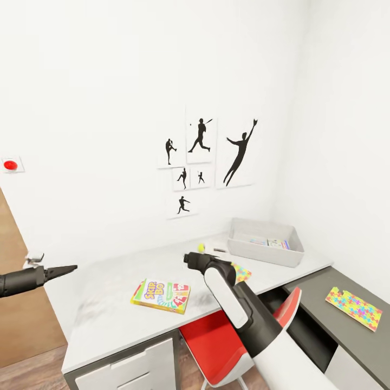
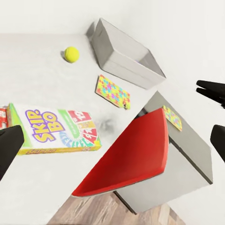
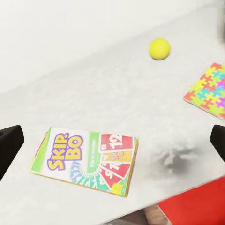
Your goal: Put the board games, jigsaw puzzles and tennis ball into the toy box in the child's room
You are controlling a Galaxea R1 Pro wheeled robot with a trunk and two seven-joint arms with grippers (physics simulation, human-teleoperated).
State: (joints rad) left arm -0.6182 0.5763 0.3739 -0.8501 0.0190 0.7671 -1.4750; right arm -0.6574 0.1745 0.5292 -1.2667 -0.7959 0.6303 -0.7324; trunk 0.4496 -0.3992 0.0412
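The Skip-Bo board game [image 1: 161, 295] [image 2: 56, 130] [image 3: 86, 159] lies flat on the pale table [image 1: 108, 314]. The toy box [image 1: 265, 242] [image 2: 124, 54] stands at the back right, with printed game boxes [image 1: 271, 242] inside. A tennis ball [image 1: 201, 247] [image 2: 71, 54] [image 3: 160, 48] rests near it. One jigsaw puzzle [image 1: 242, 272] [image 2: 112, 91] [image 3: 211, 91] lies beside my right arm, another [image 1: 353, 307] [image 2: 172, 117] on the dark section. My right gripper [image 1: 189, 257] [image 3: 112, 143] hovers open above the Skip-Bo box. My left gripper [image 1: 59, 271] [image 2: 112, 140] is open over the table's left end. The bed is out of view.
A red chair [image 1: 216, 341] [image 2: 136, 154] is tucked under the desk between the pale top and the lower dark section. White drawers [image 1: 130, 371] sit below the front edge. A wooden door [image 1: 13, 303] stands at the left, and walls close the back and right.
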